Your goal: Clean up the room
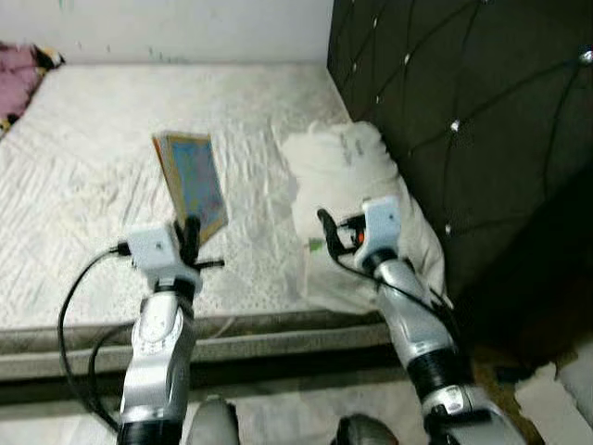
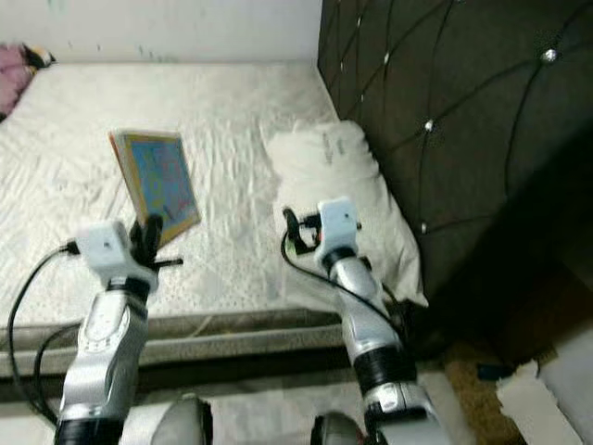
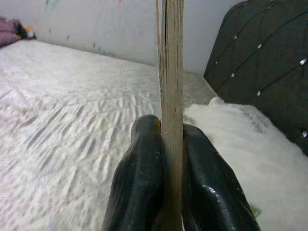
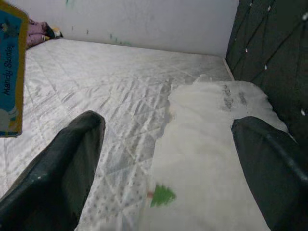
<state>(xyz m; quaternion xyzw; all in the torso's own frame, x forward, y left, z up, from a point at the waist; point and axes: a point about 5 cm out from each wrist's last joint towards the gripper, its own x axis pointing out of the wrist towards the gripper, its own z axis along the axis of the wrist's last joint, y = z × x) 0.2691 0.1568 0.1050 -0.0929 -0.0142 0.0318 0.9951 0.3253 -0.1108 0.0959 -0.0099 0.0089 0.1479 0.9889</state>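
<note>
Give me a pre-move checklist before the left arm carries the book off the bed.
1. Grip on book: ok. The left gripper is shut on the book, one finger on each side of its lower edge.
2. Book off the bed: ok. It is held upright above the mattress.
3. Grip depth: cannot tell. The fingers pinch near the bottom edge, so the book may tip when swung.
4. Right gripper: ok. Open, holding nothing, hovering over the pillow.
5. Arms apart: ok. A gap shows between the book and the right gripper.
6. Drop-off spot: cannot tell. No shelf or table is seen.
</note>
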